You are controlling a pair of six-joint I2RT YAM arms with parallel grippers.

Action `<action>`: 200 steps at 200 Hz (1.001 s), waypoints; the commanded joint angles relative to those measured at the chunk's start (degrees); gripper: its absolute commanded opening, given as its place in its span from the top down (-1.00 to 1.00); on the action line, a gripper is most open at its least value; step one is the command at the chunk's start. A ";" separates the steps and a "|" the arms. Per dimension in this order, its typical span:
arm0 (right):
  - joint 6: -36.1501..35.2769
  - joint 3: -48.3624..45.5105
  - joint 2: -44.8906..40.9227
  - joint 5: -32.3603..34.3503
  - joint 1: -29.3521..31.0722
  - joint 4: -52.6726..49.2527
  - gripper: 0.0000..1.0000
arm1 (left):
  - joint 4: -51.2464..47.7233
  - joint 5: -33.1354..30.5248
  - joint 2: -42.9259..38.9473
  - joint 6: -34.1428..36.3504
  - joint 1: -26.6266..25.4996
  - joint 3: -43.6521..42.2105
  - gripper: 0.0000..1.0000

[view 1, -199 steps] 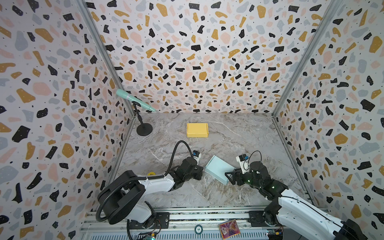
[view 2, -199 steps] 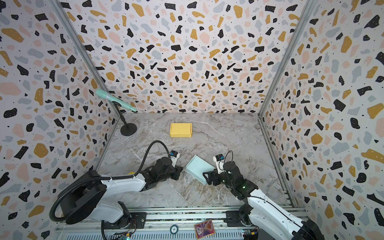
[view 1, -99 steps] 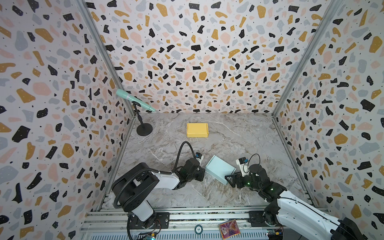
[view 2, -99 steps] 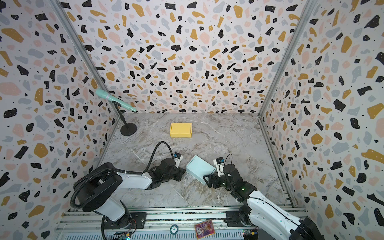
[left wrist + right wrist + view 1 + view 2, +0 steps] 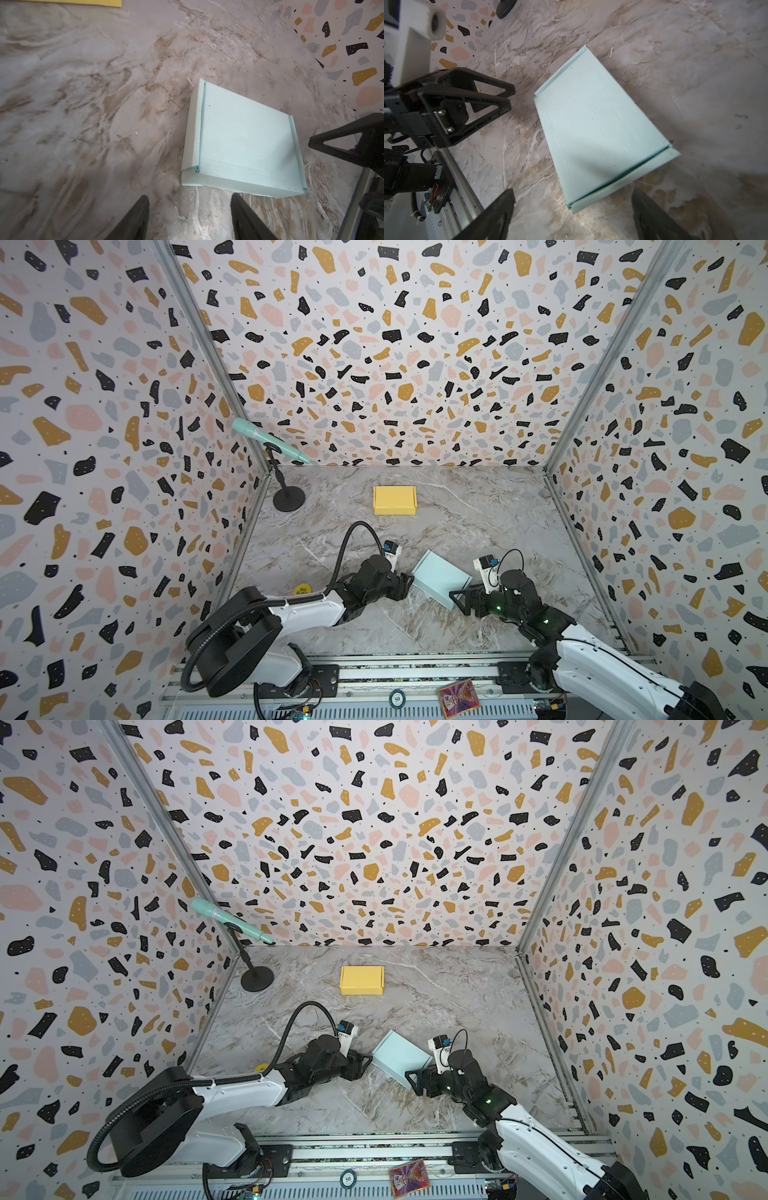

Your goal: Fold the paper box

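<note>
Left gripper (image 5: 189, 196), shut a second ago, now stands open and empty beside the pale-blue paper box (image 5: 440, 578) lying flat near the worktop's (image 5: 478, 506) front edge, with the right gripper (image 5: 572, 190) wide open and empty, and a disc (image 5: 397, 698) below that edge reading "50".

Box (image 5: 440, 578) between left fingers (image 5: 135, 220) and right fingers (image 5: 652, 216); other box (image 5: 394, 500) behind, stand (image 5: 286, 499) back-left.

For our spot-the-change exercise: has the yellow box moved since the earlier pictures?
No. The yellow box keeps the same gap from the microphone stand base.
</note>
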 commanded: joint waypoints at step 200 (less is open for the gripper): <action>-3.33 4.85 20.39 -2.38 -1.09 13.29 -0.80 | 3.66 11.11 16.35 2.25 2.74 11.57 0.03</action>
